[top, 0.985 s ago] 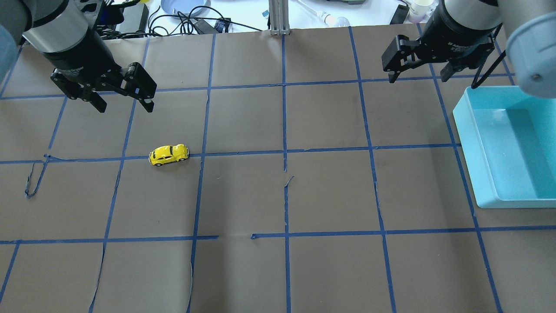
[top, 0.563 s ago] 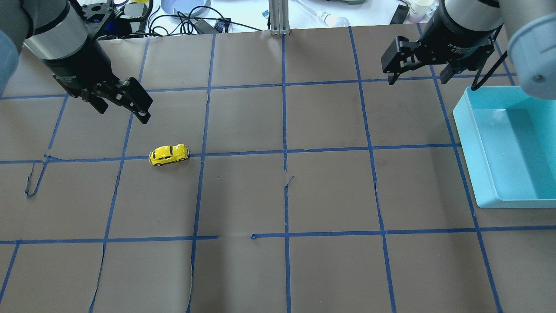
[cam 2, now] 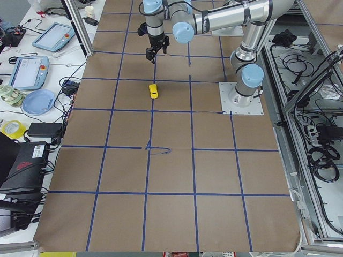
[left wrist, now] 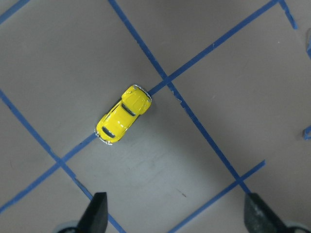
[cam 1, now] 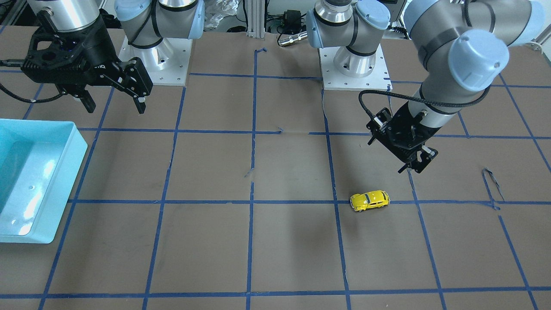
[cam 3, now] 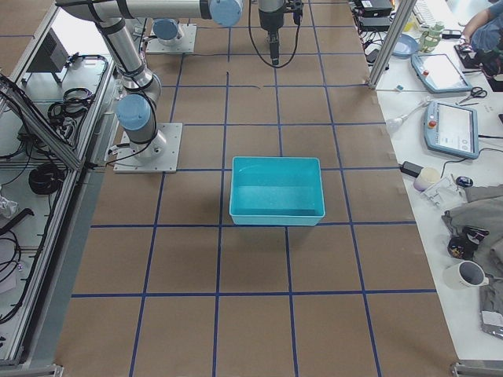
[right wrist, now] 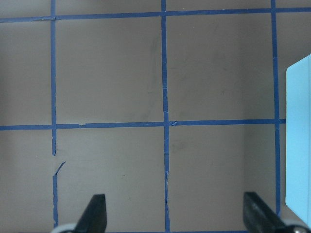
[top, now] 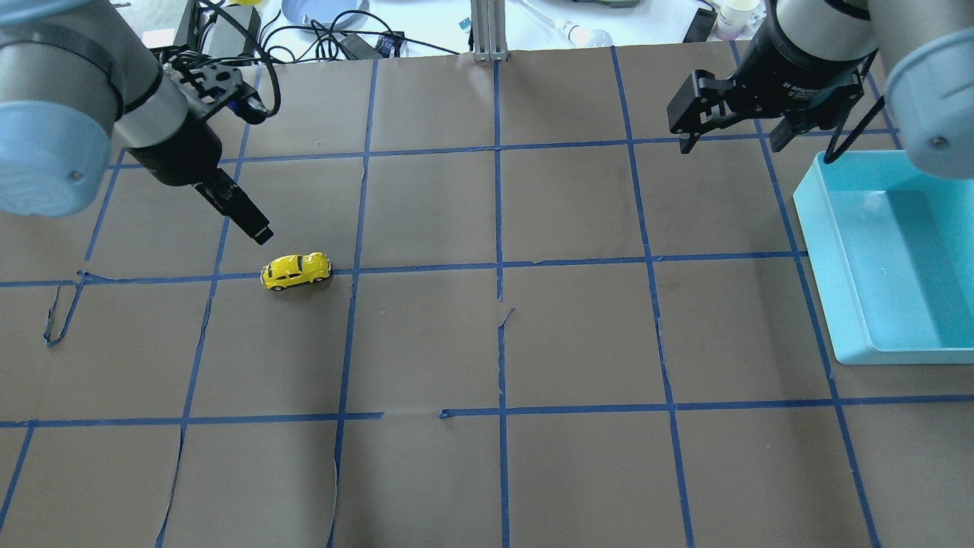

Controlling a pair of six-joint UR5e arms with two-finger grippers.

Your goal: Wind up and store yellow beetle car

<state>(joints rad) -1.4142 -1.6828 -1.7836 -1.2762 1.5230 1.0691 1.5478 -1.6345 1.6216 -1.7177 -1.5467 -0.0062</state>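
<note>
The yellow beetle car [top: 296,272] sits on its wheels across a blue tape line [top: 426,267] in the left half of the table [top: 571,342], and has not moved over the last second. The left gripper [top: 257,230] has come down and turned its wrist, and now hangs just beside the car, not touching it. This reads as the approach for the pick. The right gripper [top: 730,141] has barely moved and waits, jaws spread, near the turquoise bin [top: 813,228]. From overhead the left gripper shows edge-on, so its gap is unreadable there. The wrist view shows its fingers [left wrist: 97,213] wide apart with nothing between them. Its height above the table is hard to judge. The bin is cut off at the frame edge.
</note>
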